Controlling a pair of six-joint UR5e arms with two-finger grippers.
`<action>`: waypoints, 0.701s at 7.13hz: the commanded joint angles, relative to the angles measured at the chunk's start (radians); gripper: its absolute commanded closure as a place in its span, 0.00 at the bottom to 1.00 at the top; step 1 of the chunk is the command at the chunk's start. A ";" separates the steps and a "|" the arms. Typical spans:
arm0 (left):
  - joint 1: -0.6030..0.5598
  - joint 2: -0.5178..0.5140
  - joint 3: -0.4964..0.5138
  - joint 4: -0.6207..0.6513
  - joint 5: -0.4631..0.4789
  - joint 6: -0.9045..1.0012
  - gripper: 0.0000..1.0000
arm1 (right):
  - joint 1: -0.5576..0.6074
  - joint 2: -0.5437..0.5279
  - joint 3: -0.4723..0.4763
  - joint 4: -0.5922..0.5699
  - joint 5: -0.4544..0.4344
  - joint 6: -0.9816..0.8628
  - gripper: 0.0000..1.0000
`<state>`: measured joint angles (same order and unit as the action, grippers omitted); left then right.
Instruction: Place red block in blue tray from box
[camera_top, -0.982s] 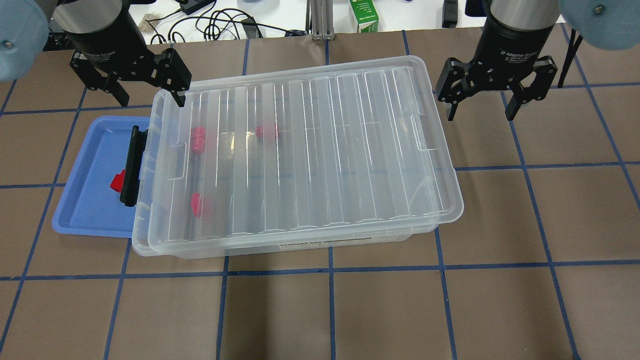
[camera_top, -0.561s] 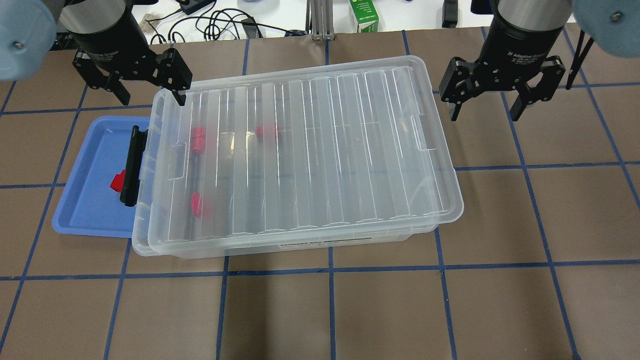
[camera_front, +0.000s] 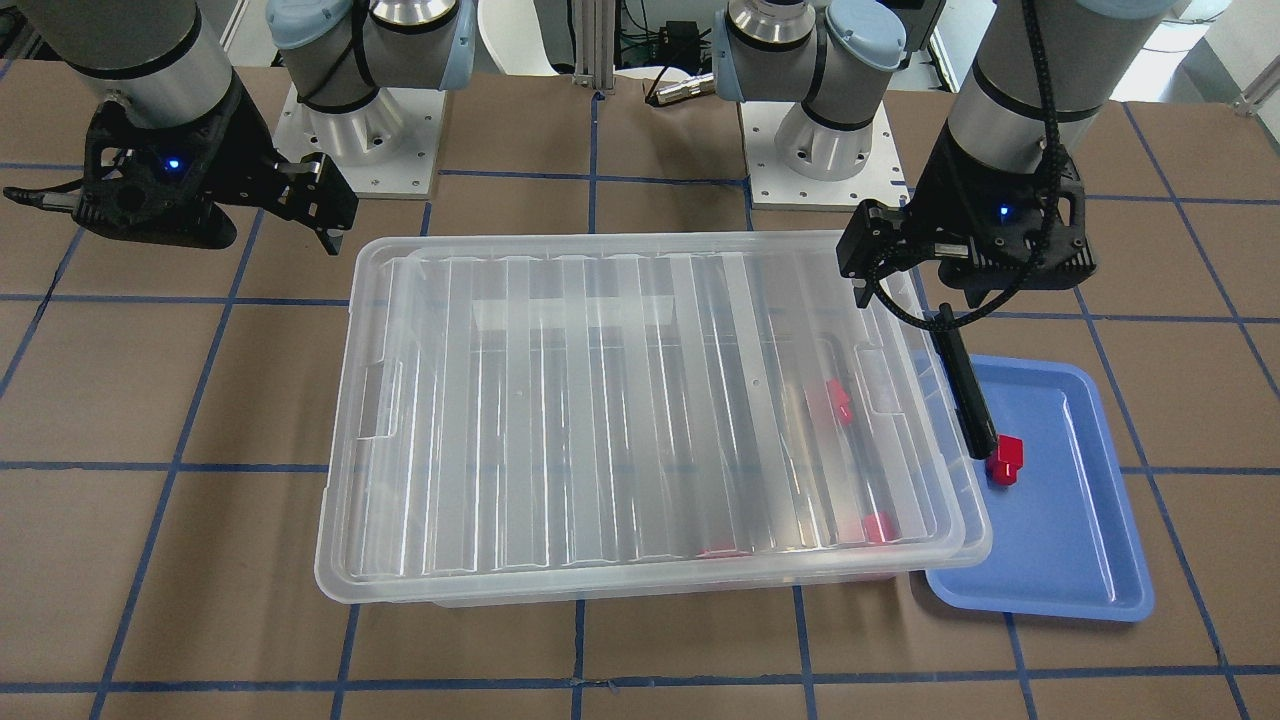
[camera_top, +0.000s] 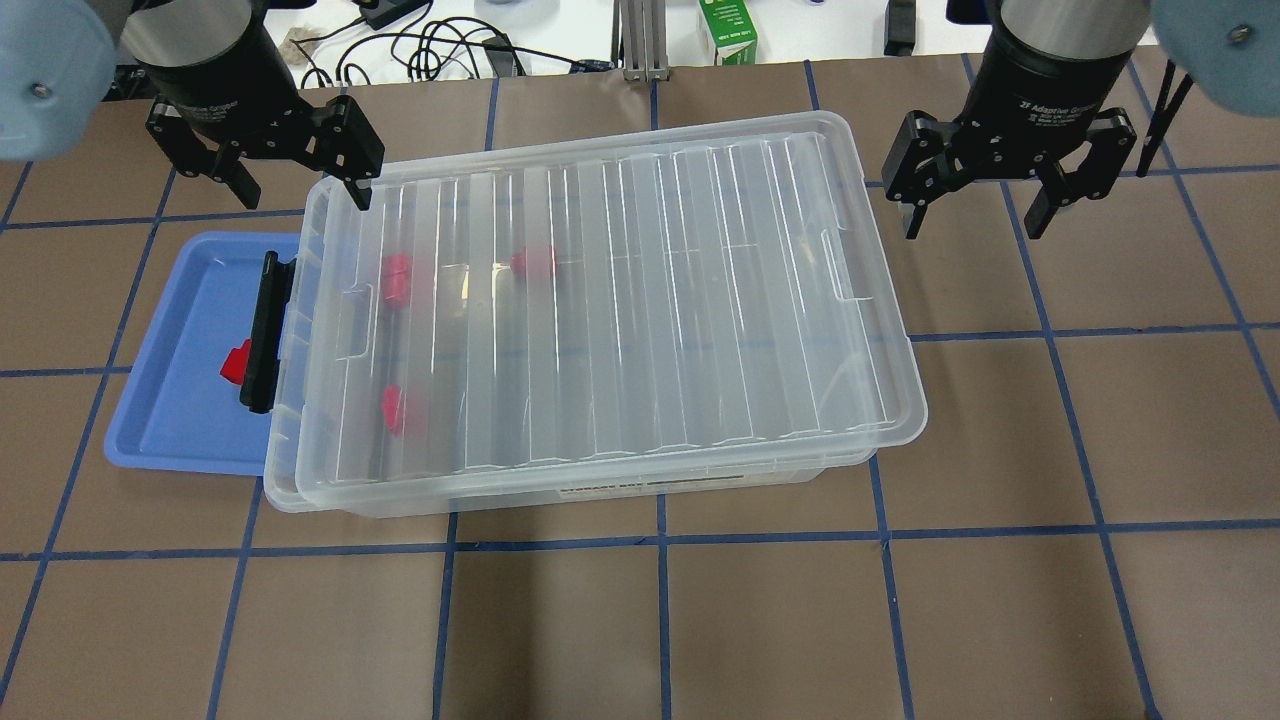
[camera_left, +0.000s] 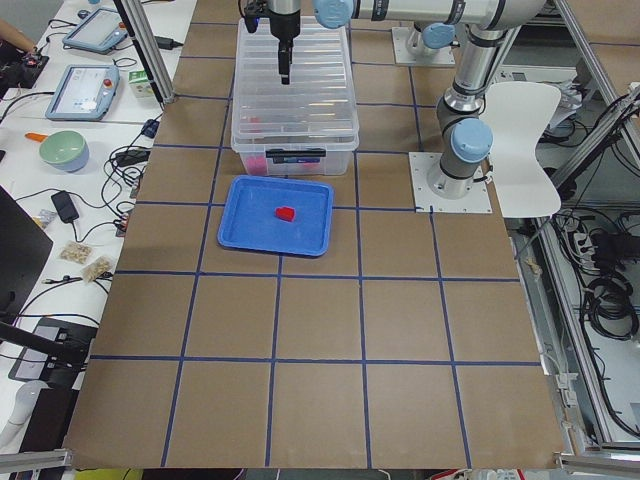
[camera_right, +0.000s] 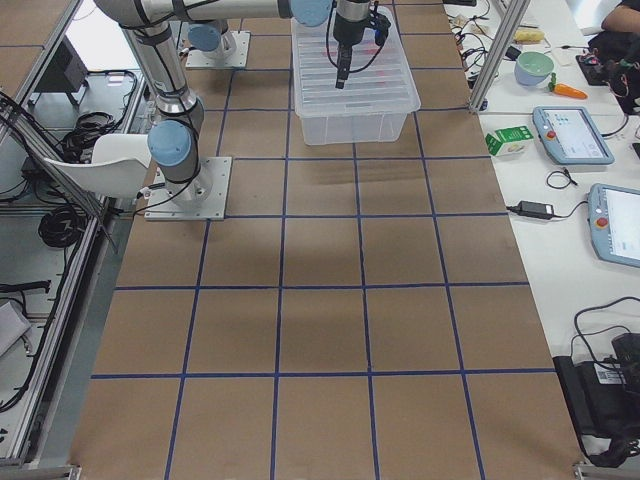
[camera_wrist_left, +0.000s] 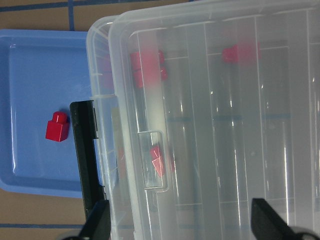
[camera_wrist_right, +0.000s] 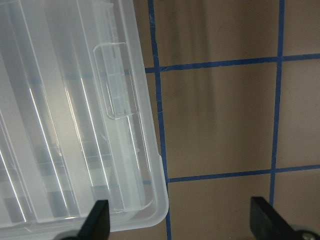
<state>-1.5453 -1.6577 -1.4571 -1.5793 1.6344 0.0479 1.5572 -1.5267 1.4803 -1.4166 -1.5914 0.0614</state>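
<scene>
The red block (camera_top: 236, 362) lies in the blue tray (camera_top: 175, 300), so I think the job for this one is done. The tray sits flat on the bench (camera_top: 1000, 600), just beside the left end of the box (camera_top: 600, 488). The left claw (camera_top: 300, 195) hangs over the far left corner of the box with its two fingers spread wide and nothing in them. From that claw, the red block is toward the near side and a bit to the left, so the left arm is much the nearer one. The right claw (camera_top: 973, 225) is spread wide too and holds nothing. It hangs over bare bench past the far right corner of the box, well apart from the tray. The box runs long from left to right, and the tray runs long from near to far. The block is too small and squat for me to tell which way it runs. Three more red blocks (camera_top: 397, 278) show through the clear lid (camera_top: 650, 300), all toward the left end. The lid covers them, so I think a claw cannot reach them until it is lifted. From above, the black latch (camera_top: 264, 332) on the box end looks right next to the block. The left side view shows the block near the middle of the tray, apart from the box, with bare blue floor around it. The bench is flat brown with blue lines.
</scene>
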 joint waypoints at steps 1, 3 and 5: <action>-0.002 0.001 0.001 -0.001 -0.004 -0.003 0.00 | 0.000 -0.007 0.000 -0.001 -0.007 0.000 0.00; -0.002 -0.001 0.001 -0.001 -0.004 -0.003 0.00 | 0.001 -0.007 0.000 0.007 -0.007 -0.005 0.00; -0.002 -0.001 0.001 -0.001 -0.002 -0.003 0.00 | 0.001 -0.007 -0.002 0.002 -0.007 -0.014 0.00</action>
